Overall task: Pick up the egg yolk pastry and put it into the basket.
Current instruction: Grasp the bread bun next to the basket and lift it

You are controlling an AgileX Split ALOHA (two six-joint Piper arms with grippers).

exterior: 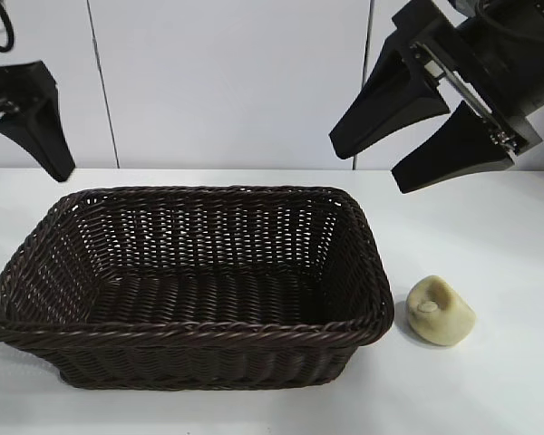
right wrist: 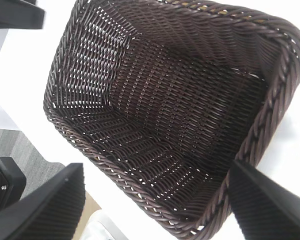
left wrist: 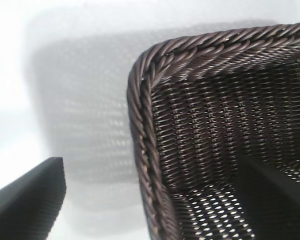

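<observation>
The egg yolk pastry [exterior: 441,311], a pale yellow lump with a whitish spot in a dent, lies on the white table just right of the basket [exterior: 190,322]. The dark brown wicker basket sits mid-table, and only weave shows inside it. My right gripper [exterior: 367,170] hangs open high above the basket's far right corner, well above the pastry, holding nothing. In the right wrist view its gripper [right wrist: 156,169] looks down into the basket [right wrist: 270,100]. My left gripper [exterior: 23,178] hovers open at the far left, and in its wrist view [left wrist: 155,170] it straddles a basket corner [left wrist: 145,90]. Neither wrist view shows the pastry.
The white table [exterior: 490,236] stretches right of and in front of the basket. A white panelled wall [exterior: 227,82] stands behind. In the right wrist view, grey floor [right wrist: 20,145] shows past the table edge.
</observation>
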